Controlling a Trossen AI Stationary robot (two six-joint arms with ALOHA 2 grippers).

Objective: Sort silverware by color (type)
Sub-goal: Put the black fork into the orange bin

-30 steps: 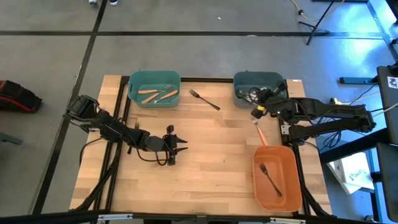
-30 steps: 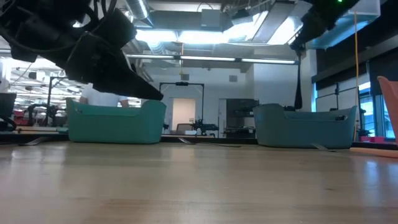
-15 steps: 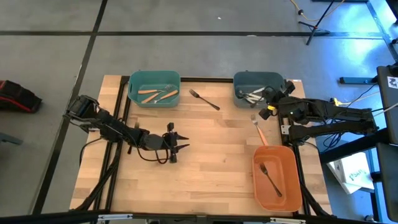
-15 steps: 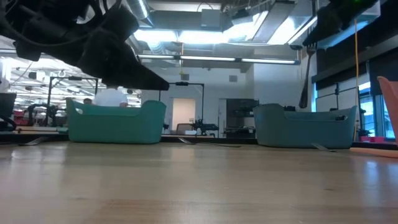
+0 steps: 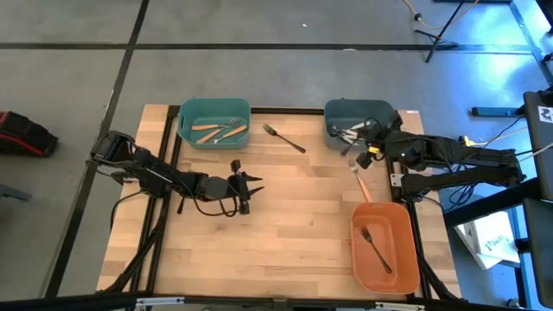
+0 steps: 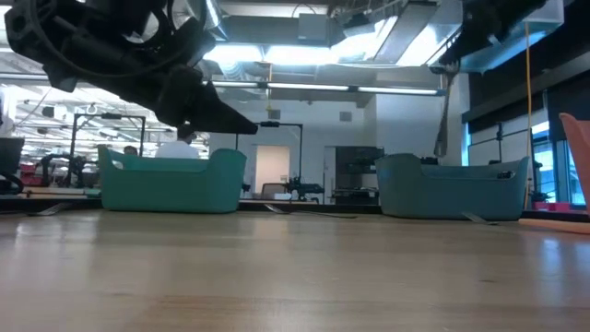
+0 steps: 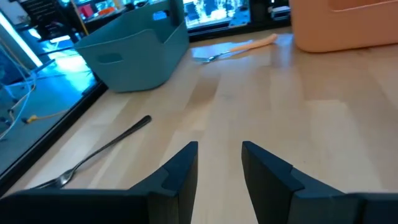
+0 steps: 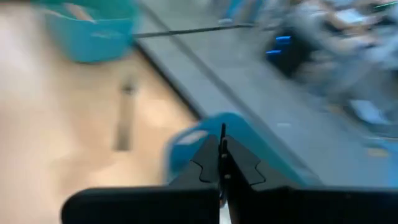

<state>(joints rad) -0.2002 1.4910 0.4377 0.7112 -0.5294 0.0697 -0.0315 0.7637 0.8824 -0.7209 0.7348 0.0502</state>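
Note:
My right gripper hangs over the near rim of the dark teal bin, shut on a thin grey metal utensil that dangles below it. My left gripper hovers open over the table's middle left with nothing between its fingers. A dark fork lies flat on the table between the two far bins. An orange-handled fork lies flat near the orange bin, which holds one dark fork. The lighter teal bin holds orange-handled utensils. My right gripper pinches the utensil's upper end between its two shut fingers; a thin tip pokes out past the fingertips. The utensil hangs nearly upright below the fingers, lifted clear, its lower end about level with the dark teal bin's rim.
The three bins stand at the far left, far right and near right of the wooden table. A black frame runs round its edges. Bare wood lies across the table's middle and near side.
My left gripper has gone toward the table's far edge and swung round, still open. My right gripper has shifted a little over the dark teal bin and rolled, and the utensil has swung beneath it while staying held.

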